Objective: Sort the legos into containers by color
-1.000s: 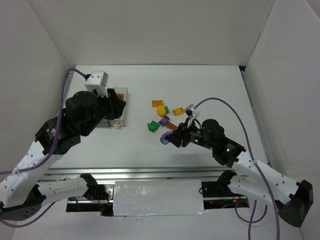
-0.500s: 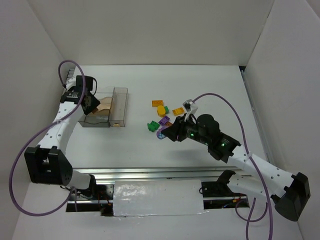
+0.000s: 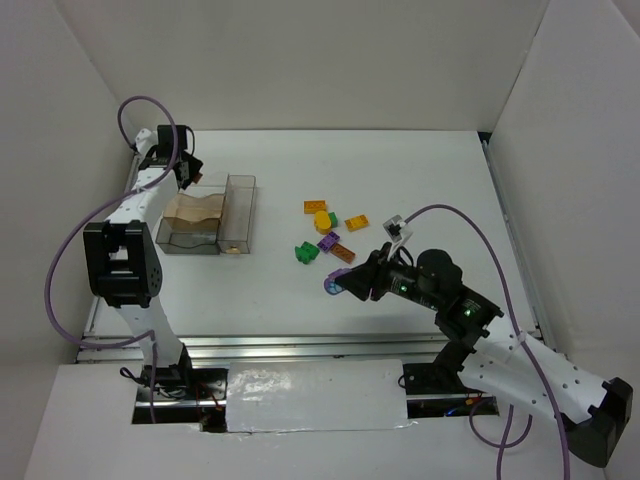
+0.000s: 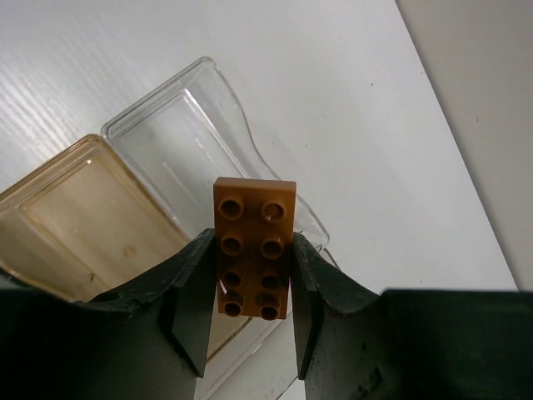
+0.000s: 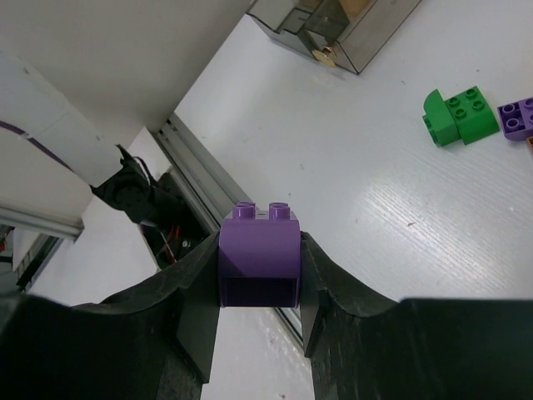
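At about ten o'clock on the worktop [image 3: 430, 170], the left hand [image 4: 251, 271] is clamped on a brown-orange brick [image 4: 254, 218]. The brick has eight studs, all facing the wrist camera. Just at the hand's five o'clock stand the containers [image 3: 205, 218]. In the wrist view the brick overlaps the clear narrow bin [image 4: 187, 142]. The wider bin [image 4: 83, 217] sits at the narrow bin's eight o'clock and shows a tan floor; whether that is tint or contents I cannot tell.

Loose legos lie in a cluster near the worktop's centre, at the containers' three o'clock:
- a flat orange brick [image 3: 316, 207] at the cluster's eleven o'clock
- a yellow piece [image 3: 323, 219] just beside it
- a second orange brick [image 3: 356, 222] at two o'clock
- a small purple brick [image 3: 328, 241] in the middle
- a green brick [image 3: 306, 252] at eight o'clock
- a dark orange plate [image 3: 342, 252] at five o'clock

At the cluster's six o'clock, the right hand [image 5: 258, 283] grips a purple two-stud brick [image 5: 258, 246] between both fingers. The brick is upright and raised off the worktop.
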Robot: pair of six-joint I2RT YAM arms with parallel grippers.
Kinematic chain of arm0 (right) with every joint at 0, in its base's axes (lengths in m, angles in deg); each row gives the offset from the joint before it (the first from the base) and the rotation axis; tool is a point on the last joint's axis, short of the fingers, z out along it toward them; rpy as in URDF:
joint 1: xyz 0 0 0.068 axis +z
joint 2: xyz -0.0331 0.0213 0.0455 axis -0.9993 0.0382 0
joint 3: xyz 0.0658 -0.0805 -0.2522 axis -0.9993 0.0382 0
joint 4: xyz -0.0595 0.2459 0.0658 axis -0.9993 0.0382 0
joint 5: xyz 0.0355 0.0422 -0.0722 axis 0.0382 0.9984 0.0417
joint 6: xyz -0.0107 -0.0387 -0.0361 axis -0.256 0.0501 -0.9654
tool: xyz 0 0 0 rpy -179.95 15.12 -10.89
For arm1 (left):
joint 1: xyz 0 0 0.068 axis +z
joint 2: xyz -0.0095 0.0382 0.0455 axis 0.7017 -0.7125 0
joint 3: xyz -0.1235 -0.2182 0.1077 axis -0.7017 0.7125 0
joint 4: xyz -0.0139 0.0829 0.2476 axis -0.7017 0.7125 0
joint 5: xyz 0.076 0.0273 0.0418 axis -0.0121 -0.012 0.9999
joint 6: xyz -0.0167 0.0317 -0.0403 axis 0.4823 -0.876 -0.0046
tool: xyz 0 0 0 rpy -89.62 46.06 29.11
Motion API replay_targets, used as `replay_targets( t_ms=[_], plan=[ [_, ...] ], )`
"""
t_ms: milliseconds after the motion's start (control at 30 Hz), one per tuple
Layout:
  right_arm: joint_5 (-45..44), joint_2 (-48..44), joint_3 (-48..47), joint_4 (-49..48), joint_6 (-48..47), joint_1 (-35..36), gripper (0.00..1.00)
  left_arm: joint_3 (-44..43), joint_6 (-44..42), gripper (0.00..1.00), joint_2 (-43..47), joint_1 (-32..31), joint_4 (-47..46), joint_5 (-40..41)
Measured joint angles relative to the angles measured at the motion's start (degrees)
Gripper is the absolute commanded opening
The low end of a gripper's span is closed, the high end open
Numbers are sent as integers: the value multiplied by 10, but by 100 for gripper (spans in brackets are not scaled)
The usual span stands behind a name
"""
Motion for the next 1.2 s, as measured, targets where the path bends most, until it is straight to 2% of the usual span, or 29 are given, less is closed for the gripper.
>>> replay_targets(
  t_ms=[167,200,233,300,333,400,600,633,767,900,1000,1200],
  plan=[
    [0,-22,3,14,0,0,0,2,7,10,-20,2,-57,0],
    [0,-23,3,16,0,0,0,3,7,14,-20,2,-69,0],
    [0,-23,3,18,0,0,0,5,7,22,-21,2,-81,0],
    [2,-21,3,23,0,0,0,8,6,30,-21,2,-96,1],
    [2,-19,3,26,0,0,0,11,6,38,-21,2,-107,1],
    [2,-16,4,30,0,0,0,20,5,45,-21,2,-124,1],
    [3,-3,4,29,0,0,0,39,2,43,-37,5,-147,-6],
    [3,0,4,29,0,0,0,40,3,45,-42,6,-149,-7],
    [3,2,4,29,0,0,0,61,6,70,-50,7,-159,-13],
    [3,2,4,30,0,0,0,63,9,85,-54,9,-161,-21],
    [2,2,4,31,-1,0,0,62,10,89,-54,10,-160,-24],
    [2,9,4,29,-2,0,0,61,11,91,-37,12,-144,-42]
  ],
)
